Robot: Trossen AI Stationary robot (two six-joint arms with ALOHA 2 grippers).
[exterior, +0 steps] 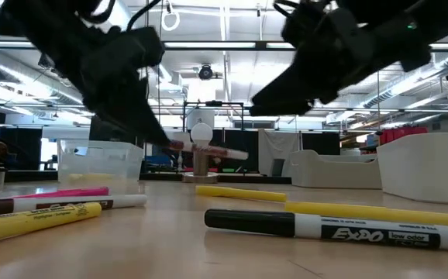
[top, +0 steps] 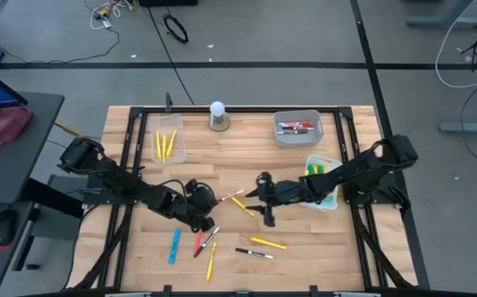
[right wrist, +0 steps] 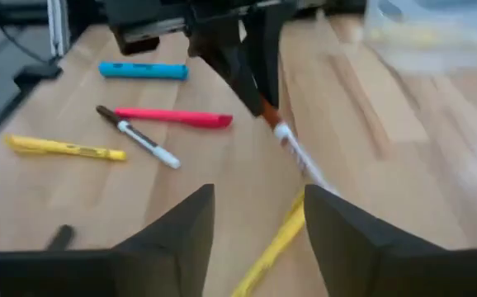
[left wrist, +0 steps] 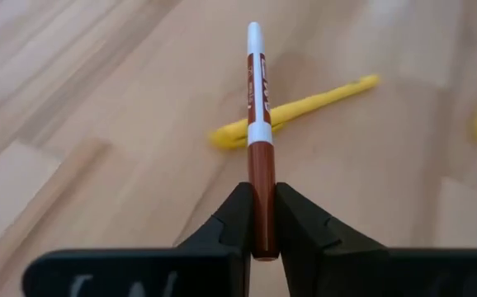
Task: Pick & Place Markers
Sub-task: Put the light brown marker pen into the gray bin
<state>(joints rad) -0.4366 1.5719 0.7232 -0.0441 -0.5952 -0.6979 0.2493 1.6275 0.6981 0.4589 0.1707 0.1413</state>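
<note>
Table (top: 238, 165) wooden, markers scattered on near half; grey bin (top: 297, 128) with markers and clear bin (top: 169, 145) with yellow ones at far side

Left gripper (top: 208, 203) near table centre, clenched on brown-capped marker (left wrist: 258, 124), held off table, white end pointing toward right gripper (top: 263, 198)

Right gripper just across from that marker, jaws released, nothing held

Yellow marker (top: 242, 206) flat on table between grippers

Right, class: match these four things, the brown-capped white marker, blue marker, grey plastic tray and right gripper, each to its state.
1 brown-capped white marker
2 blue marker
3 grey plastic tray
4 right gripper

a open, empty
b lying loose on the wooden table
c holds red markers
d clamped in the left gripper

Pairs: 1-d, 2-b, 3-c, 4-a
</note>
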